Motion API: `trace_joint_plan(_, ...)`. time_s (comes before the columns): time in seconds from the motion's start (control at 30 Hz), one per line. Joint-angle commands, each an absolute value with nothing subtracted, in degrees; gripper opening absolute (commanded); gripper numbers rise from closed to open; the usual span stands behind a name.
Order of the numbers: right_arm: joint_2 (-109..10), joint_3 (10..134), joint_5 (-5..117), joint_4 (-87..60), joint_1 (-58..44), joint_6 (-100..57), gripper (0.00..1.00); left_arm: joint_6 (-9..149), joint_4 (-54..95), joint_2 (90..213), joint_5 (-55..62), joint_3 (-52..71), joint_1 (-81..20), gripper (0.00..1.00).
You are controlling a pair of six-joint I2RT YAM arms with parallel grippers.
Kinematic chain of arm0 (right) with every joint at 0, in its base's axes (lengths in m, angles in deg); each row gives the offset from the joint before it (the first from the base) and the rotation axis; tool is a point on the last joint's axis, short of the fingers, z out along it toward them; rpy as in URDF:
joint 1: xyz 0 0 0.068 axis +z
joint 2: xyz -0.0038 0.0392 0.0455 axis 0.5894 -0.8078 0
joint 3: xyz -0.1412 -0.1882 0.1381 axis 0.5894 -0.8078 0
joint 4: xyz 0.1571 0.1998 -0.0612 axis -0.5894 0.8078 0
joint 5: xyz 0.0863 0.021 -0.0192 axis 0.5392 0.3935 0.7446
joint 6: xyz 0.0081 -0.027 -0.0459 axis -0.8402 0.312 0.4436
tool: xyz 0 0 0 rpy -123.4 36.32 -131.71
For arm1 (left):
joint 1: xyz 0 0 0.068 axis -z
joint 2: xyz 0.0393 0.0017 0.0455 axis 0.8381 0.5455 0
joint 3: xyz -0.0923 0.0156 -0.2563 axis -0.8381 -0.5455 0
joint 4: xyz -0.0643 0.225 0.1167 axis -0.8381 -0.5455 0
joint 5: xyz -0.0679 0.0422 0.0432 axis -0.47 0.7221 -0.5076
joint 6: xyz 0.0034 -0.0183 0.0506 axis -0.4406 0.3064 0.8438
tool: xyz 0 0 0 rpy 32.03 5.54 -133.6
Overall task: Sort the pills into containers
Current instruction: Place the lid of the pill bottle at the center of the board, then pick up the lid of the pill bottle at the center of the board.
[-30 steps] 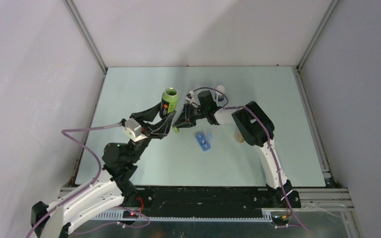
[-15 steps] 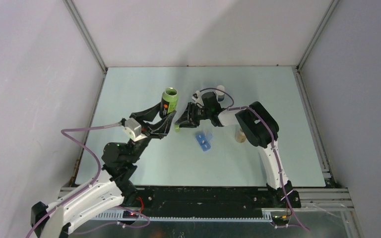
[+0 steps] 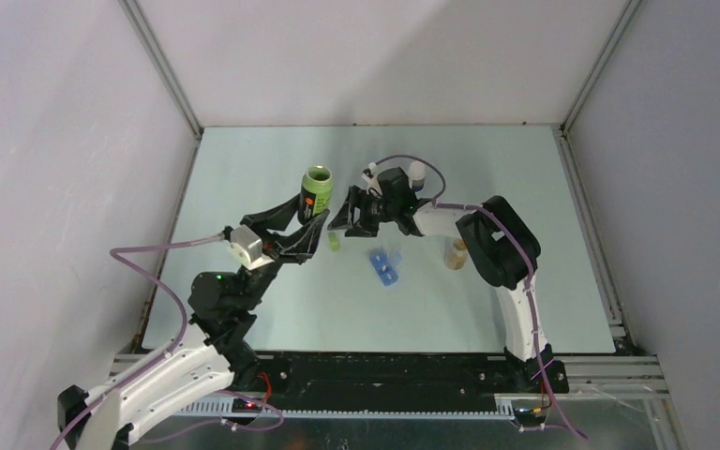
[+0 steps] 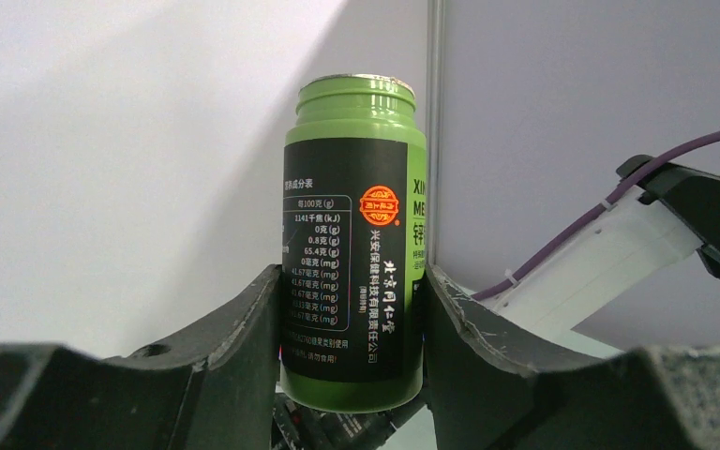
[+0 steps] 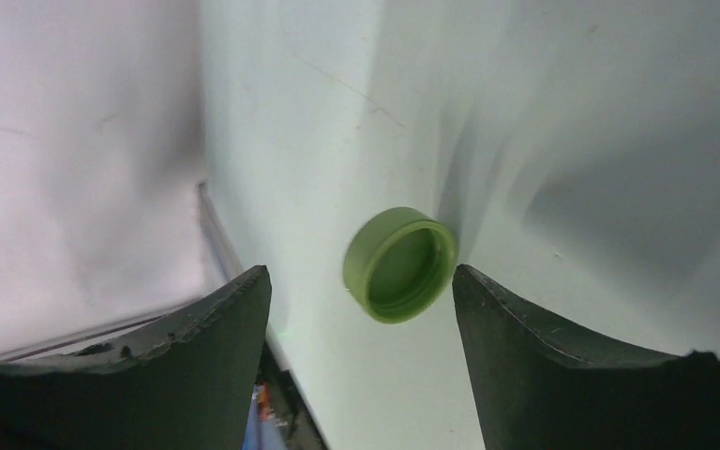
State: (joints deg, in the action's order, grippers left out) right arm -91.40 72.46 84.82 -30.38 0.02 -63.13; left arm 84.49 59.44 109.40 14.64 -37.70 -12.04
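Bottle first: the green bottle (image 4: 354, 244) sits in the left gripper (image 4: 352, 319), whose two dark fingers (image 4: 244, 347) squeeze its lower half from either side, right across the black label with the orange seal. It stands mouth up and the neck is bare, with no lid on it. From the top camera it looks lifted high over the left-middle of the table (image 3: 244, 169), and the base touches nothing.

The matching green cap (image 5: 399, 265) stands on its edge on the tabletop by itself, hollow side facing sideways. The right gripper (image 5: 360, 271) hangs directly over it with the jaws spread wide, one finger on each side and neither touching the cap. So the right gripper holds nothing. In the top view the cap is the small green dot just in front of the bottle, between the two grippers.

A small blue pill box (image 3: 384, 266) lies flat just to the right of the cap, close to the right arm's forearm. There are a couple of pale specks in it, too small to say what they are. A white bottle (image 3: 416, 172) stands behind the right wrist toward the back of the table, and a little tan bottle (image 3: 456, 253) stands beside the right arm's elbow, right of the blue box. A purple cable (image 4: 562, 234) loops along the right arm and crosses the left wrist view behind the green bottle.
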Motion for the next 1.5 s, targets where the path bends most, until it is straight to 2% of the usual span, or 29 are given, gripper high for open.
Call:
trace_joint_plan(0.0, -86.5, 76.0, 70.8, -17.8, 3.8, -52.7, 0.76, 85.2, 61.1, 107.8, 15.9, -35.1, -12.4, 0.00)
trace_joint_plan(0.17, -87.4, 83.8, 56.0, -3.2, 8.7, -45.7, 0.76, 85.0, 60.5, 106.9, 16.2, -35.2, -12.4, 0.00)
trace_joint_plan(0.37, -89.2, 88.4, 48.9, 1.6, 11.8, -43.6, 0.73, 84.9, 59.9, 106.0, 16.3, -35.2, -12.4, 0.00)
trace_joint_plan(0.4, -89.9, 88.9, 48.8, 2.0, 11.9, -43.4, 0.70, 84.8, 59.8, 106.0, 16.3, -35.3, -12.4, 0.00)
trace_joint_plan(0.5, -91.8, 92.1, 50.1, 5.3, 12.0, -42.7, 0.58, 84.6, 59.8, 106.0, 16.1, -35.3, -12.4, 0.00)
trace_joint_plan(0.57, -92.4, 92.8, 50.4, 6.4, 12.0, -42.3, 0.54, 84.5, 59.6, 105.9, 16.1, -35.3, -12.3, 0.00)
trace_joint_plan(0.87, -92.8, 94.4, 52.3, 8.7, 11.7, -41.0, 0.46, 84.0, 59.2, 105.5, 16.4, -35.4, -12.3, 0.00)
trace_joint_plan(0.97, -92.5, 93.8, 54.1, 8.1, 11.3, -41.7, 0.39, 83.9, 59.2, 105.3, 16.5, -35.5, -12.3, 0.00)
trace_joint_plan(1.2, -91.5, 87.7, 66.5, -0.1, 7.4, -47.4, 0.17, 83.6, 58.9, 105.0, 16.7, -35.6, -12.3, 0.00)
trace_joint_plan(1.33, -91.0, 83.6, 73.0, -6.4, 4.6, -51.0, 0.12, 83.6, 58.6, 104.6, 16.8, -35.5, -12.3, 0.00)
trace_joint_plan(1.47, -90.5, 80.0, 76.5, -11.1, 2.6, -53.4, 0.11, 83.6, 58.5, 104.7, 16.9, -35.5, -12.3, 0.00)
